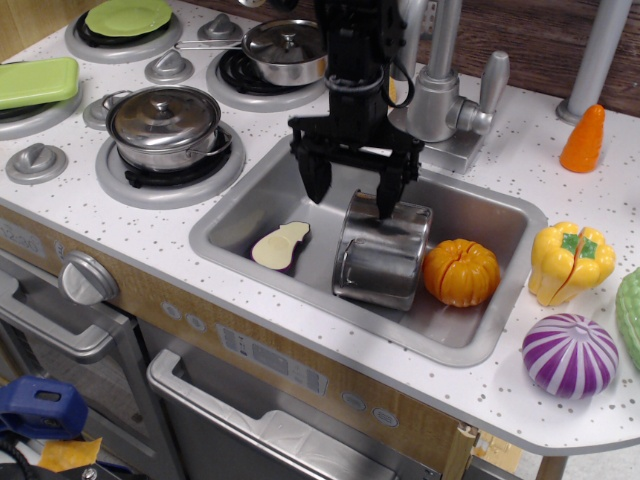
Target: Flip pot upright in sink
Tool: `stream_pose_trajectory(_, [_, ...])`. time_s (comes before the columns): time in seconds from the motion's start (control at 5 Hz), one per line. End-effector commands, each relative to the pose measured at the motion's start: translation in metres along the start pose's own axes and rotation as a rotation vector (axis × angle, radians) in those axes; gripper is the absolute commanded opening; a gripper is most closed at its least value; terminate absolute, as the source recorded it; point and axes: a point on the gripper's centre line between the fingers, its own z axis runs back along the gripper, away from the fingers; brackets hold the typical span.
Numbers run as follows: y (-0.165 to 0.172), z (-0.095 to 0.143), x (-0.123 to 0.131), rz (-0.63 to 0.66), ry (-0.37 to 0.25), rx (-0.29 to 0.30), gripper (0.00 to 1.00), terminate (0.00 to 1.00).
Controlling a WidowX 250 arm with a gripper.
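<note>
The shiny steel pot [380, 255] lies on its side in the sink [240, 205], its open mouth facing the front edge. An orange pumpkin [461, 272] touches it on the right. My black gripper [352, 192] hangs open over the pot's back end, one fingertip [385, 205] at the pot's rear rim and the other off the pot's left side. It holds nothing.
A half eggplant [279, 246] lies in the sink left of the pot. The faucet [440, 85] stands behind the gripper. A lidded pot [165, 122] and lidded pan [288, 50] sit on the stove. A yellow pepper [570, 262], purple onion [568, 354] and carrot [583, 138] lie at right.
</note>
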Motion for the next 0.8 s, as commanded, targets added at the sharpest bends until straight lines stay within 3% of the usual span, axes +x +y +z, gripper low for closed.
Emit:
stream_pose_trajectory(0.0, [0.012,0.018,0.008,0.083,-0.137,-0.196,1.0,0.0])
stream_pose_trajectory(0.6, [0.004,0.006,0.006,0.136,-0.244,-0.403,1.0,0.0])
